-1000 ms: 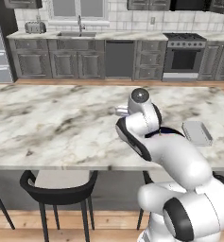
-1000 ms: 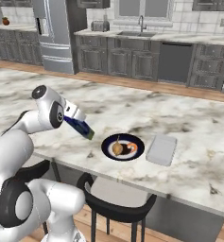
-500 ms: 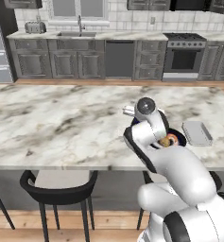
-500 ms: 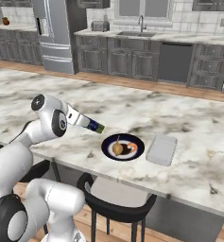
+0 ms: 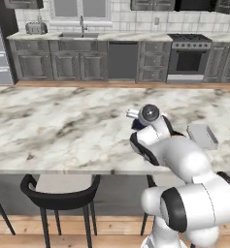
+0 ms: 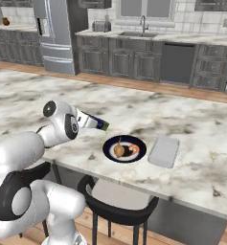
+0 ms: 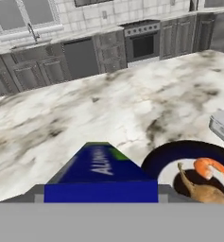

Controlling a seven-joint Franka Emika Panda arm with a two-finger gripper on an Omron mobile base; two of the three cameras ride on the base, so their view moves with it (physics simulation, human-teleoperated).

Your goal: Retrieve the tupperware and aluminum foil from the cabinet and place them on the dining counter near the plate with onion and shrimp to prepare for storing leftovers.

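Observation:
My gripper (image 7: 101, 193) is shut on the aluminum foil (image 7: 102, 166), a dark blue box with a yellow-green far end, held by its near end. The aluminum foil (image 6: 95, 123) hangs low over the dining counter (image 6: 191, 119), pointing at the black plate with onion and shrimp (image 6: 125, 149) just right of it. The plate (image 7: 189, 163) lies to the right of the box tip. The tupperware (image 6: 164, 151) rests on the marble right of the plate; it is the tupperware (image 5: 202, 136) beside my arm. The cabinet is out of view.
Black stools (image 5: 60, 186) (image 6: 117, 210) stand under the island's near edge. Bare marble (image 5: 63, 126) stretches left of the arm. Across the floor runs the wall counter with a sink (image 5: 82, 34), a stove (image 5: 189, 55) and a fridge (image 6: 55, 36).
The arm has carried the foil box a little right toward the plate, and in the left base view it now covers the plate. Plate and tupperware have not moved.

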